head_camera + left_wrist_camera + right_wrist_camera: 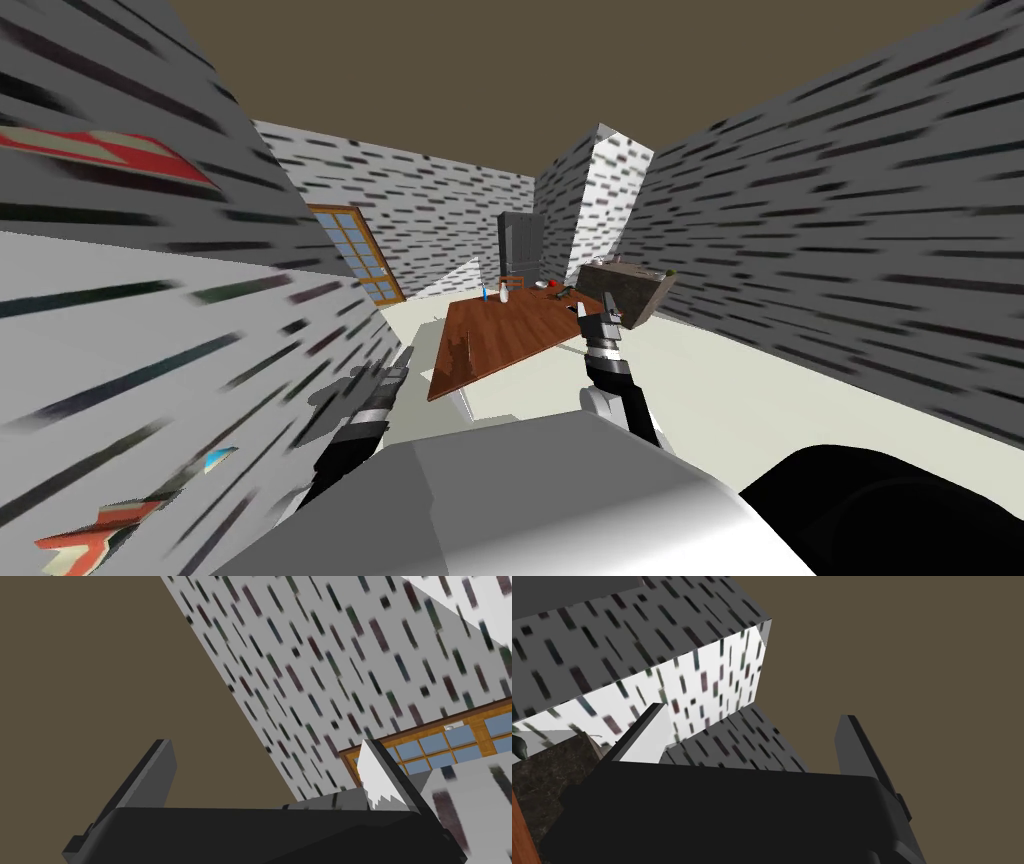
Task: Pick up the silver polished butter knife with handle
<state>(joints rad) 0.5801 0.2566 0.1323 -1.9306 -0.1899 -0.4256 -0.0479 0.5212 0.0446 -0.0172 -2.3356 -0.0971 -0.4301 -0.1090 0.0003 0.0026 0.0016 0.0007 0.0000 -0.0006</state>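
A reddish-brown rectangular wooden surface [500, 335] stands on the pale floor [720, 370]. At its far end rest a small white bottle [504, 294], a thin blue upright item [485, 293], a small red object [548, 284] and a dark object [564, 292], all too small to identify.

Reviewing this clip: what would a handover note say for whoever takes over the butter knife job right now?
Left gripper: open, empty, low on my left by the wall.
Right gripper: open, empty, held toward the right side of the brown wooden table.
Butter knife: I cannot pick it out among the small things at the table's far end.
Done: nothing grasped.
Left: probably move closer, find the knife, grasp it.
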